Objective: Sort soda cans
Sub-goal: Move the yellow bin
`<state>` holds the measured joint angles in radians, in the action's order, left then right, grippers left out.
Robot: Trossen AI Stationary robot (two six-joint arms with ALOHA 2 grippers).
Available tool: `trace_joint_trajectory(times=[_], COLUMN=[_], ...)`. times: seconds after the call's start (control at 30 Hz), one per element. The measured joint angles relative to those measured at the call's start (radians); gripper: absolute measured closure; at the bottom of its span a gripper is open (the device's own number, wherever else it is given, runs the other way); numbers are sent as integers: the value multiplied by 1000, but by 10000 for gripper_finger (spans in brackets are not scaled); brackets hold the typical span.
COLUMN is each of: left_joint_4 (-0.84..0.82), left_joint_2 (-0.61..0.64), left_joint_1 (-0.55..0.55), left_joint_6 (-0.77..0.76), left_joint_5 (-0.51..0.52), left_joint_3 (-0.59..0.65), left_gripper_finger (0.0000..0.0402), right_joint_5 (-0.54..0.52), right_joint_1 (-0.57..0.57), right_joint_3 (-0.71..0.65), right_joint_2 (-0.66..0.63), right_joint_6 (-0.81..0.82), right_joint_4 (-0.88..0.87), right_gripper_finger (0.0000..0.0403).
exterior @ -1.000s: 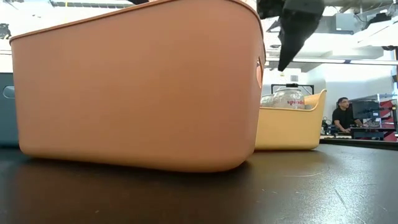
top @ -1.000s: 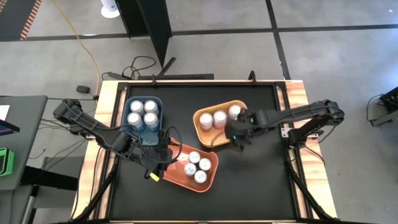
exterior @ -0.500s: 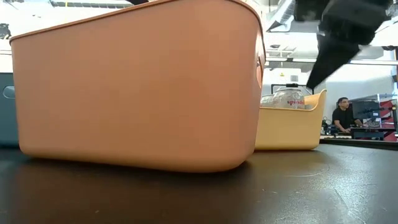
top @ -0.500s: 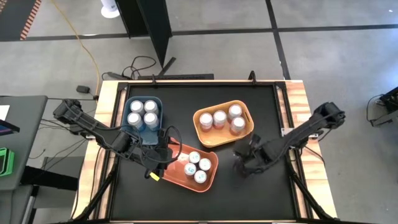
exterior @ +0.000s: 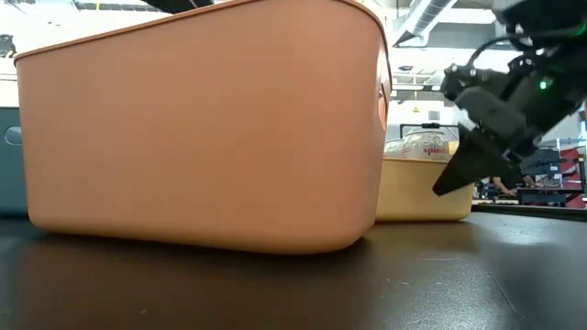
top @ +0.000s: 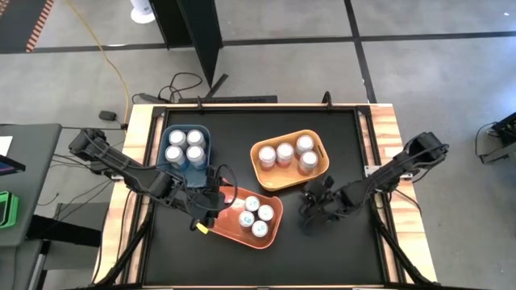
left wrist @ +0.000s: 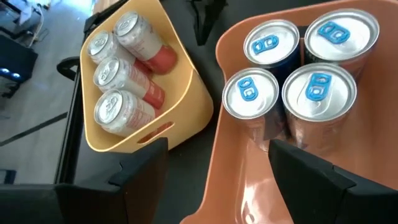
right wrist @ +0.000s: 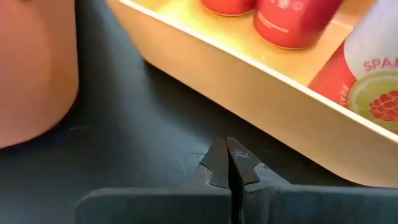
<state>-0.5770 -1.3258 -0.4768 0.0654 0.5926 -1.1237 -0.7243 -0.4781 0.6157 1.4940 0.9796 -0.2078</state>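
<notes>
Beside the yellow bin (top: 266,179), the right gripper (top: 309,217) hangs pinched closed, empty; the left gripper (top: 211,211) stands parted over the orange bin (top: 230,229).

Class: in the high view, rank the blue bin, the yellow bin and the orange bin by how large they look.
1. Yellow bin and orange bin: too alike to rank, and the left arm covers part of the orange one.
2. Blue bin: smallest.
</notes>
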Motion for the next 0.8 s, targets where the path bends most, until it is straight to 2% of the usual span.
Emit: trace_joint_trajectory(times=[0.17,0.43,0.57,0.8], left_joint_4=[9,14,15,15], left_joint_2=[0,0,0,0], left_joint_1=[14,40,47,47], left_joint_6=[-3,-5,-5,-1], left_joint_5=[-1,-1,-3,-3], left_joint_3=[15,15,15,15], left_gripper_finger=[127,127,127,127], right_joint_5=[-7,-21,-22,-68], right_joint_1=[16,43,57,94], right_joint_3=[-79,-121,-131,-127], right_joint_2=[0,11,67,215], right_joint_6=[-7,-17,-42,-151], right_joint_4=[105,139,209,482], right_gripper_finger=[402,402,403,403])
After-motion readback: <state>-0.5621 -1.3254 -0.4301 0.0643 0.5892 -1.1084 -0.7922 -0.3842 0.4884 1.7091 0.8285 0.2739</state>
